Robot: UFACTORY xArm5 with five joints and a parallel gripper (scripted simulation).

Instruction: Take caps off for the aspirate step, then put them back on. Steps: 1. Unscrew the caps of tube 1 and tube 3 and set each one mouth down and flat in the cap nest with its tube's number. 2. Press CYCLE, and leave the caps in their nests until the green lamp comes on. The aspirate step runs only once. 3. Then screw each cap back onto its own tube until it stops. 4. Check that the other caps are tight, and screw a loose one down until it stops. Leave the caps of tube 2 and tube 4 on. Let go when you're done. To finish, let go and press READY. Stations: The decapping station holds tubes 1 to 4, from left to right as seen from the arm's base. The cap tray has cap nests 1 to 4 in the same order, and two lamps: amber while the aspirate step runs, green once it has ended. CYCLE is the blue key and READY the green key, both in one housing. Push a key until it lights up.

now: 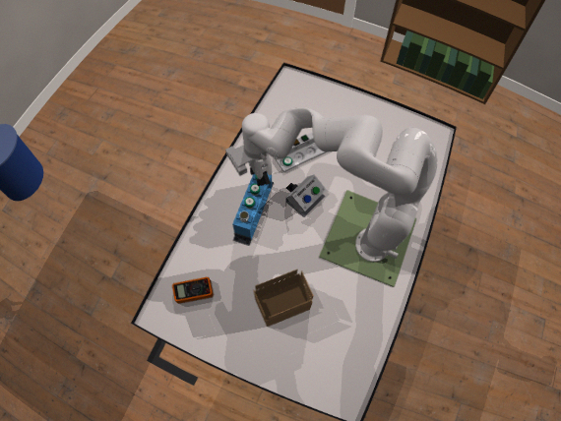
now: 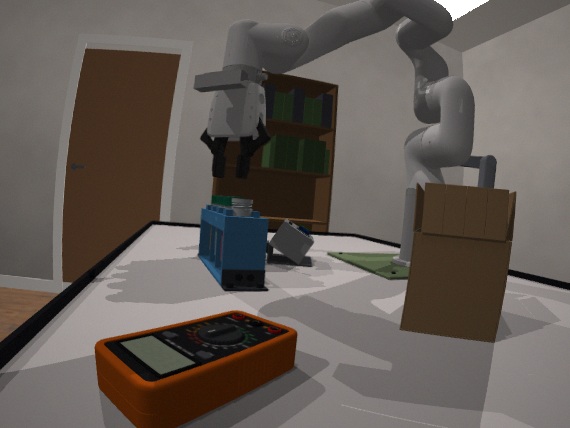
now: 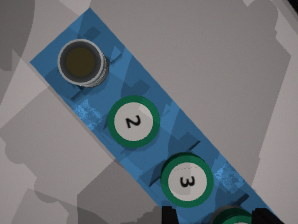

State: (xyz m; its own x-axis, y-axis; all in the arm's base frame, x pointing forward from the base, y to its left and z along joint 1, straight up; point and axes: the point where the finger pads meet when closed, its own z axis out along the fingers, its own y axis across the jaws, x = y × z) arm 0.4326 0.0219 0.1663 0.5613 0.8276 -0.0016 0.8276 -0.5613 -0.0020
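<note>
Even, soft overhead light; broad, hard-edged grey shadows overlap across the white counter. Walls bow at the top view's edges. Everything is slightly soft, no glare.

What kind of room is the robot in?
Probably a small workroom or lab set up in an ordinary room. A white table holds a blue tube rack and an orange multimeter, and there is a wooden floor, a brown door and a bookshelf.
</note>
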